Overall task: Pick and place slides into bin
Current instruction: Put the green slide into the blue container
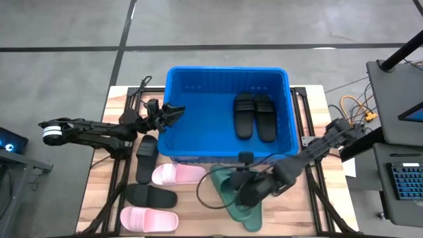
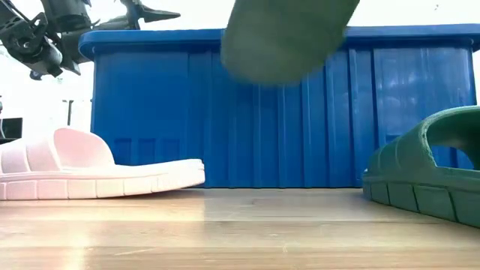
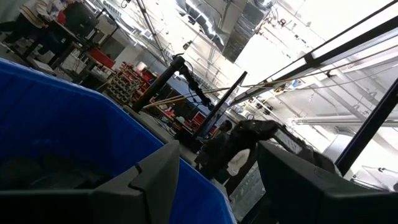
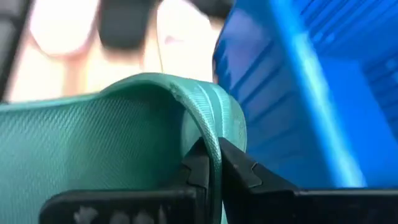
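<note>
My right gripper (image 1: 246, 192) is shut on a dark green slide (image 1: 226, 186), held up in the air in front of the blue bin's (image 1: 173, 99) near wall; the low view shows that slide (image 2: 289, 34) high and blurred. A second green slide (image 1: 251, 215) rests sole-down on the table. Two black slides (image 1: 253, 116) lie in the bin. My left gripper (image 1: 173, 114) hovers open at the bin's left rim, touching nothing. My right gripper pinches the green slide's strap by its edge (image 4: 214, 146) between its two fingers (image 4: 245, 171). The fingers slant downward from the table's right side. The slide is lifted clear of the table and hangs tilted below the fingers.
Two pink slides (image 1: 177, 174) (image 1: 149, 219) and two black slides (image 1: 146, 158) (image 1: 152, 196) lie on the wooden table left of the green ones, in front of the bin. Cables run along the table's right edge (image 1: 344, 106).
</note>
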`<state>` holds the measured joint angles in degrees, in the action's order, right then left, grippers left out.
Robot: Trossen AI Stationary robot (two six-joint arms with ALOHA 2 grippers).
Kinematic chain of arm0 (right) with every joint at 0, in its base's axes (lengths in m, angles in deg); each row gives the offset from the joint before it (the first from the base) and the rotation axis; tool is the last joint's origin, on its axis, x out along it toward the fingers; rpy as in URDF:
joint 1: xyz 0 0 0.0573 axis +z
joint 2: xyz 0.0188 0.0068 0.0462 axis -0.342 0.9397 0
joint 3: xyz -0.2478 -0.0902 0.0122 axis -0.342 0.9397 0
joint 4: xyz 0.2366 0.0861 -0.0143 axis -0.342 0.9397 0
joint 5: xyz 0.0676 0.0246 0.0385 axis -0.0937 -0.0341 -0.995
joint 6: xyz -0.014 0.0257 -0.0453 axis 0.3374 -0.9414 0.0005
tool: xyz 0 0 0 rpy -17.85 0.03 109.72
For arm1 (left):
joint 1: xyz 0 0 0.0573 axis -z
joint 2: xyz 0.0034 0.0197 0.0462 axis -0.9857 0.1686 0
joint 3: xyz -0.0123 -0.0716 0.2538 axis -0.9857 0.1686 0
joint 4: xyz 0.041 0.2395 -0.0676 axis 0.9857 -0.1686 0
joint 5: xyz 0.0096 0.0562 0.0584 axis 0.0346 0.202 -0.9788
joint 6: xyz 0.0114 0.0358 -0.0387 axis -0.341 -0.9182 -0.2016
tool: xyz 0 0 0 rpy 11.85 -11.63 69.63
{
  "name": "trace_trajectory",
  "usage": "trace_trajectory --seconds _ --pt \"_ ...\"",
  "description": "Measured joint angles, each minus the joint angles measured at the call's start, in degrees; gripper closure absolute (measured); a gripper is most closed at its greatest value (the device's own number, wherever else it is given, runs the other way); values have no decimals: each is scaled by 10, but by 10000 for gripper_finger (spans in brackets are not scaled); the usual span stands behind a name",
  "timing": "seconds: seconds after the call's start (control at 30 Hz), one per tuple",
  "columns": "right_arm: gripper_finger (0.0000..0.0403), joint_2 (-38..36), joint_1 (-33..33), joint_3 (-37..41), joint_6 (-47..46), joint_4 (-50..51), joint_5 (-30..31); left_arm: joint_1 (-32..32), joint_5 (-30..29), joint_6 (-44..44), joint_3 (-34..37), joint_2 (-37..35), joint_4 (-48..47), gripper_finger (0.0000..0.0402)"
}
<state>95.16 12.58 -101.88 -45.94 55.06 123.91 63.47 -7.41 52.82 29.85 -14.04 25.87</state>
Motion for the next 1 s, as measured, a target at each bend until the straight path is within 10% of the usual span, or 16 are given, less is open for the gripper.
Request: trace_trajectory --seconds 0.43,0.63,1.0 --pt "390 -164 -28 -1 108 -68 138 0 8 -12 0 -2 9 201" --pt "390 -190 -89 -1 89 -33 137 0 63 -92 -7 -39 9 201" --pt "390 -166 -241 -1 117 -24 43 -1 -7 -156 -19 -188 -68 201"
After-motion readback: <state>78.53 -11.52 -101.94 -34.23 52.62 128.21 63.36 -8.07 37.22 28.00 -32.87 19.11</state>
